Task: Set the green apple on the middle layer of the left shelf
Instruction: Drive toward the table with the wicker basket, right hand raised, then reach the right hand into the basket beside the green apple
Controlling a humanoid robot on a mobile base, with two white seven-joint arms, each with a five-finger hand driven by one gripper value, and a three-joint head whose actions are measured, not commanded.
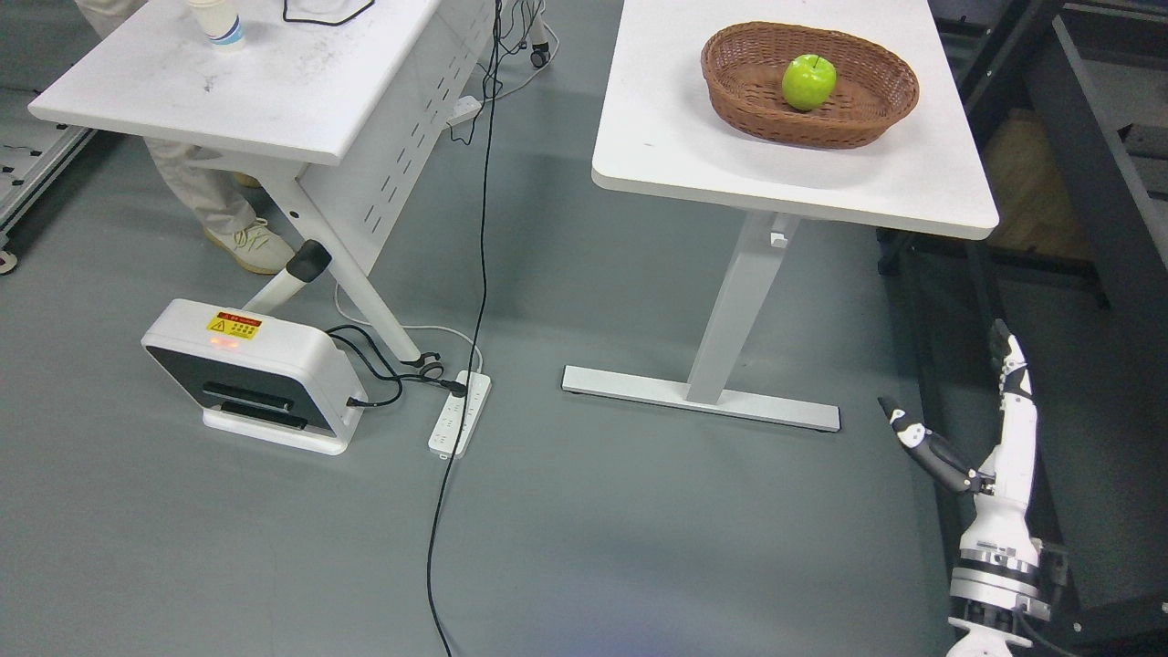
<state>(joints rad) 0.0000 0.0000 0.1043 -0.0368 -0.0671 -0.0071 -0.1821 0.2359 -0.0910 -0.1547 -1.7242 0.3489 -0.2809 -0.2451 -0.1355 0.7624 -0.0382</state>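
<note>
Nearest the camera, the robot's right hand (990, 429) is hanging low at the bottom right of the head view, its arm rising from the lower right corner. Its fingers (1011, 360) are stretching straight and apart, with the thumb splaying out to the left, and it is holding nothing. It is hovering over the grey floor (639, 529), well apart from the fruit.

Farther out on the floor, a white box-shaped device (255, 374) with a yellow warning label is sitting at the lower left, with a white power strip (461, 412) lying just beside it. A black cable (470, 301) is running from the bottom edge up past the strip and on toward the top of the view.

Beyond that, the right desk (693, 137) is standing on a single white leg with a flat foot. A brown wicker basket (876, 100) is resting near its front edge, and the green apple (808, 81) is sitting upright inside the basket, near its middle.

To the left, a second desk (274, 91) is carrying a paper cup (217, 20) near its left edge. A person's trouser leg and pale shoe (251, 246) are showing beneath that desk's near left corner.
</note>
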